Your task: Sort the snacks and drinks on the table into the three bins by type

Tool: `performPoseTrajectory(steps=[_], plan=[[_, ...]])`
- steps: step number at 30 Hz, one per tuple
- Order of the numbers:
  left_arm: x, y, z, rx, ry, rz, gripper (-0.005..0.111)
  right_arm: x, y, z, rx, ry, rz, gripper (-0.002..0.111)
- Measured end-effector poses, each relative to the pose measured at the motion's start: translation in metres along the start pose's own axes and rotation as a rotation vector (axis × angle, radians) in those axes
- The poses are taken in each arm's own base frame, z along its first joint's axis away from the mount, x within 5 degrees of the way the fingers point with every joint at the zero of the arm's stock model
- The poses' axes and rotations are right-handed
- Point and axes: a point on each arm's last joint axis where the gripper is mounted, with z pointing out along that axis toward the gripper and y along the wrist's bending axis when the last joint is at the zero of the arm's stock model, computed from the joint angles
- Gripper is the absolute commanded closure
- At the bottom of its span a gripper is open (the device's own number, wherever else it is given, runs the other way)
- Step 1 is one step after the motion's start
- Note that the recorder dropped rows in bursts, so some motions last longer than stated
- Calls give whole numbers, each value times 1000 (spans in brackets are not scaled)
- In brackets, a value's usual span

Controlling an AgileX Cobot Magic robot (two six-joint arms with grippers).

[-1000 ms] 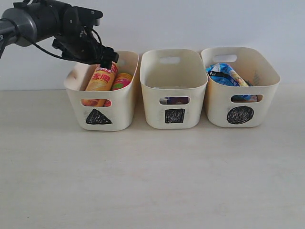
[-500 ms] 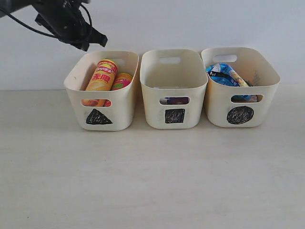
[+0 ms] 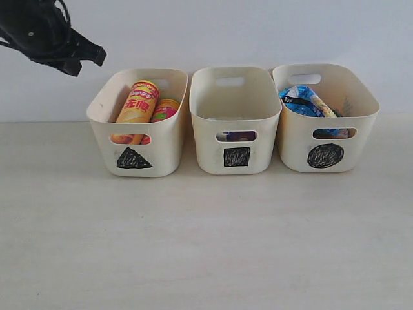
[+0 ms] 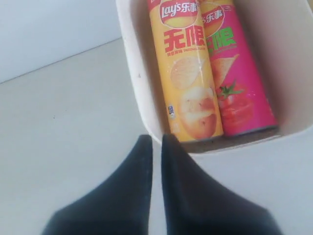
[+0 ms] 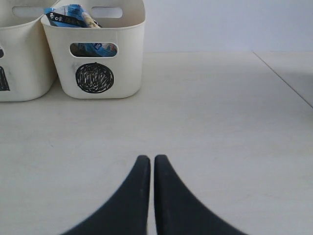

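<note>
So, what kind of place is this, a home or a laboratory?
Probably a robot test bench, not a home: a pale beige table before a plain white wall, three alike cream plastic tubs hand-marked with black triangle, square and circle, and a black left gripper.

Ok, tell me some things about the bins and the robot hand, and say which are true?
1. The yellow chip tube lies in the triangle bin. True.
2. The circle bin holds blue-white packets. True.
3. The pink chip tube sits in the circle bin. False: it lies beside the yellow one in the triangle bin.
4. The left gripper holds a snack. False: it is shut with nothing between its fingers.
</note>
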Motion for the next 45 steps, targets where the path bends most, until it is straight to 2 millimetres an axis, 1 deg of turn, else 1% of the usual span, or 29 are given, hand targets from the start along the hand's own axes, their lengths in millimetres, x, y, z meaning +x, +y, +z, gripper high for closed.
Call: performPoseTrajectory(steps=[1,2,4,5,10,18,19,20,21,22,23,24,25,27,29,31,32,33,34,35,38,45], plan=[[5,0,-12,-1,-22,-12,102,0,0,0,0,0,0,107],[13,0,-16,1,-25,-19,102,0,0,0,0,0,0,107],[25,0,-33,2,-52,-37,102,0,0,0,0,0,0,107],[33,-1,-37,4,-55,-53,102,0,0,0,0,0,0,107],[70,-3,-73,9,-113,-112,102,0,0,0,0,0,0,107],[130,-7,-121,15,-199,-197,102,0,0,0,0,0,0,107],[145,-8,-132,15,-216,-206,102,0,0,0,0,0,0,107],[153,-8,-135,15,-219,-208,102,0,0,0,0,0,0,107],[168,-9,-147,14,-247,-211,102,0,0,0,0,0,0,107],[174,-9,-152,12,-252,-213,102,0,0,0,0,0,0,107],[189,-9,-165,8,-266,-215,102,0,0,0,0,0,0,107],[196,-9,-171,6,-275,-218,102,0,0,0,0,0,0,107],[211,-10,-180,2,-268,-221,102,0,0,0,0,0,0,107],[224,-11,-187,2,-263,-230,102,0,0,0,0,0,0,107],[237,-12,-195,6,-301,-261,102,0,0,0,0,0,0,107],[247,-13,-203,10,-399,-279,102,0,0,0,0,0,0,107],[250,-13,-205,10,-442,-278,102,0,0,0,0,0,0,107],[257,-14,-208,5,-523,-272,102,0,0,0,0,0,0,107],[261,-14,-209,-2,-559,-263,102,0,0,0,0,0,0,107],[268,-15,-208,-10,-619,-251,102,0,0,0,0,0,0,107],[284,-19,-201,-18,-720,-223,102,0,0,0,0,0,0,107],[304,-26,-180,-26,-749,-144,102,0,0,0,0,0,0,107]])
